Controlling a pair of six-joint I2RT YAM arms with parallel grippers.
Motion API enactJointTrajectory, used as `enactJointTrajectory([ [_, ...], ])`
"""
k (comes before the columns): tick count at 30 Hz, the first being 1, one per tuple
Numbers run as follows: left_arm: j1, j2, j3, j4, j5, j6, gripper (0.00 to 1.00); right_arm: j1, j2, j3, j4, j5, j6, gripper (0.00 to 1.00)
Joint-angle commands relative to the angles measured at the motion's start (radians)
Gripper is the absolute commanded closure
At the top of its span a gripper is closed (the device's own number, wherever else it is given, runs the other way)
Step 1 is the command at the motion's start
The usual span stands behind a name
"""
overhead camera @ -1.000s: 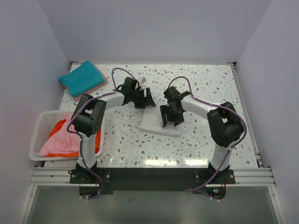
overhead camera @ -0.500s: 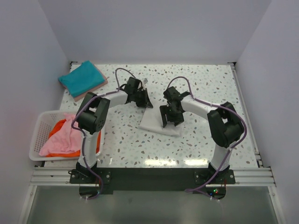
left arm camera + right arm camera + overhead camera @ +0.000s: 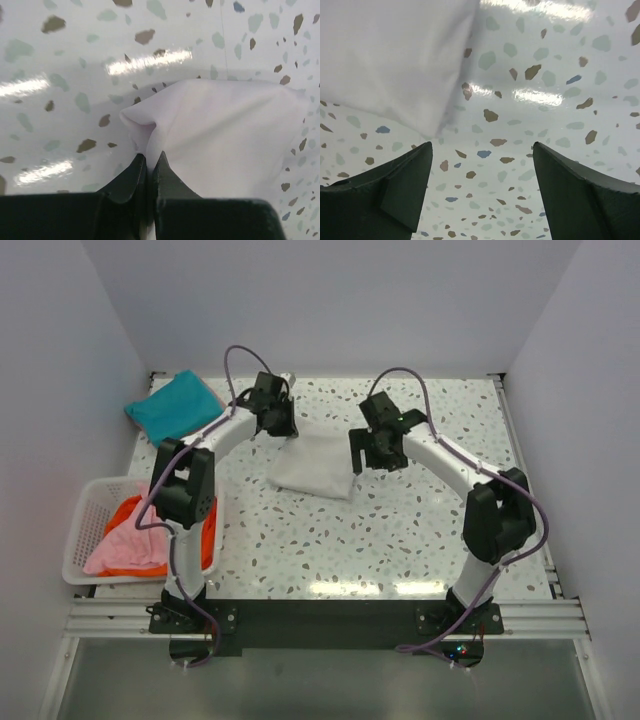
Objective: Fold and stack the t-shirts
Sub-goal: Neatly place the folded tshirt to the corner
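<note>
A folded white t-shirt (image 3: 316, 466) lies on the speckled table near its middle. My left gripper (image 3: 282, 429) is shut on the shirt's far left corner (image 3: 145, 130), pinching a fold of cloth between its fingers (image 3: 167, 172). My right gripper (image 3: 372, 461) stands open just right of the shirt, with only bare table between its fingers (image 3: 405, 180); the white shirt (image 3: 390, 60) fills the upper left of its wrist view. A folded teal t-shirt (image 3: 173, 406) sits at the far left corner on another folded piece. Pink (image 3: 130, 543) and orange (image 3: 125, 512) shirts lie in the basket.
A white lattice basket (image 3: 86, 515) stands at the left table edge beside my left arm's base. White walls close in the table on three sides. The table's front is a metal rail (image 3: 320, 618).
My left gripper closed on the white shirt's corner and drew it toward the far left. My right gripper opened wider and moved back and to the right of the shirt.
</note>
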Motion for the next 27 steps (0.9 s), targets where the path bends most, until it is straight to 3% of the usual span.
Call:
enactJointTrajectory([
  [1, 0.025, -0.072, 0.118, -0.052, -0.112, 0.098, 1.00, -0.037, -0.058, 0.069, -0.023, 0.034, -0.012, 0.15],
  [10, 0.112, -0.035, 0.328, -0.150, -0.233, 0.167, 1.00, -0.123, -0.026, 0.093, -0.021, -0.011, -0.036, 0.15],
  [20, 0.215, 0.026, 0.538, -0.185, -0.216, 0.190, 1.00, -0.147, 0.043, 0.158, -0.009, -0.011, -0.075, 0.15],
  [27, 0.280, 0.022, 0.564, -0.179, -0.177, 0.164, 1.00, -0.166, 0.066, 0.162, 0.019, -0.044, -0.073, 0.15],
])
